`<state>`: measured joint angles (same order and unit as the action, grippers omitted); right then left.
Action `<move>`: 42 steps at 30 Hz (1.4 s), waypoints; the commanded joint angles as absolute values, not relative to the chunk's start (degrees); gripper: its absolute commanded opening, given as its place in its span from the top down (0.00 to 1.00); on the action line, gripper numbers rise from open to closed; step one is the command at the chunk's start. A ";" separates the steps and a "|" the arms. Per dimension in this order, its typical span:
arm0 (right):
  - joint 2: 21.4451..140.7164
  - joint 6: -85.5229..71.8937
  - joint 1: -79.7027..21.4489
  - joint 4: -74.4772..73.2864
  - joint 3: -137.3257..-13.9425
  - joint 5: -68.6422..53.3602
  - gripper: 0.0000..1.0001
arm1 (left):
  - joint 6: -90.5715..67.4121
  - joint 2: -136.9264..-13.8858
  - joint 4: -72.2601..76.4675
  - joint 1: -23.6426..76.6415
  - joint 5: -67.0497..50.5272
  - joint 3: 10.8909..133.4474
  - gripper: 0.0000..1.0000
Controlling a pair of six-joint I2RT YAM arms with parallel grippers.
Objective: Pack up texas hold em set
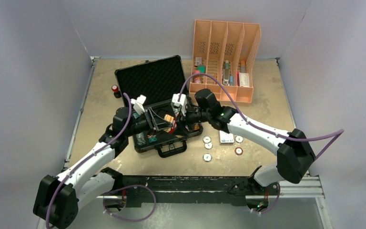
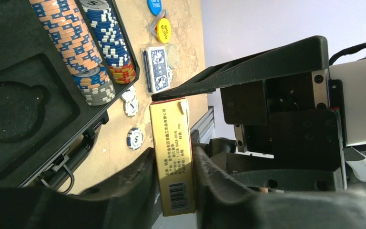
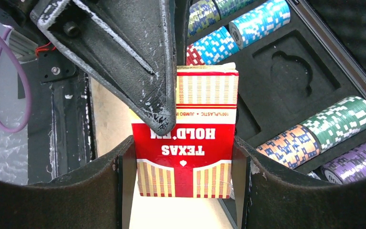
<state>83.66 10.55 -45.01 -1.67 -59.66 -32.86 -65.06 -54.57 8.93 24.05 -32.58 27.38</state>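
Observation:
The black briefcase [image 1: 150,78] lies open in the middle of the table, with chip stacks [image 2: 71,33] in its foam slots; they also show in the right wrist view [image 3: 343,119]. A red and gold "Texas Hold'em" card deck [image 3: 186,162] hangs above the case between both grippers. My right gripper [image 3: 183,143] is shut on its narrow sides. My left gripper [image 2: 172,152] is shut on its broad faces, with the gold barcode side [image 2: 171,157] facing the camera. A second, blue-backed deck [image 2: 155,69] lies on the table right of the case, beside several round buttons and loose chips [image 1: 207,140].
The orange slotted organizer [image 1: 226,57] stands at the back right, holding small items. A red-topped black cylinder [image 1: 115,88] stands left of the case lid. The case handle [image 1: 171,150] faces the near edge. A metal rail [image 1: 209,183] runs along the front.

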 commanded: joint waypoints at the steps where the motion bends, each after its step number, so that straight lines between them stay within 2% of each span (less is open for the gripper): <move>1: 82.88 13.24 -45.26 -2.11 -63.03 -36.39 0.65 | -62.91 -52.82 10.76 24.17 -33.54 27.09 0.77; 3: 82.73 12.59 -45.33 -2.03 -63.06 -36.54 0.64 | -62.97 -52.33 10.60 24.18 -32.45 27.55 0.90; 5: 82.39 12.01 -45.35 -1.84 -62.83 -36.01 0.53 | -62.98 -51.77 10.30 24.18 -30.97 28.40 0.99; 8: 79.84 10.42 -45.35 1.63 -60.75 -32.60 0.30 | -62.95 -50.54 9.33 24.21 -27.74 30.17 1.00; 10: 77.32 7.36 -45.30 4.64 -59.28 -27.74 0.26 | -62.28 -49.66 7.94 24.19 -24.22 31.61 1.00; 15: 69.68 -6.20 -45.26 13.53 -54.62 -9.70 0.24 | -59.59 -47.65 1.19 24.18 -8.38 35.02 1.00; 21: 64.53 -14.48 -45.26 18.58 -49.52 -0.44 0.25 | -60.52 -52.59 3.15 24.18 1.41 36.01 1.00; 28: 60.49 -14.07 -45.35 23.09 -43.75 -0.53 0.28 | -60.47 -61.84 7.85 24.23 8.84 37.86 1.00; 42: 60.64 -12.17 -45.35 24.57 -40.82 -0.71 0.28 | -62.24 -78.12 20.98 24.18 7.72 39.23 1.00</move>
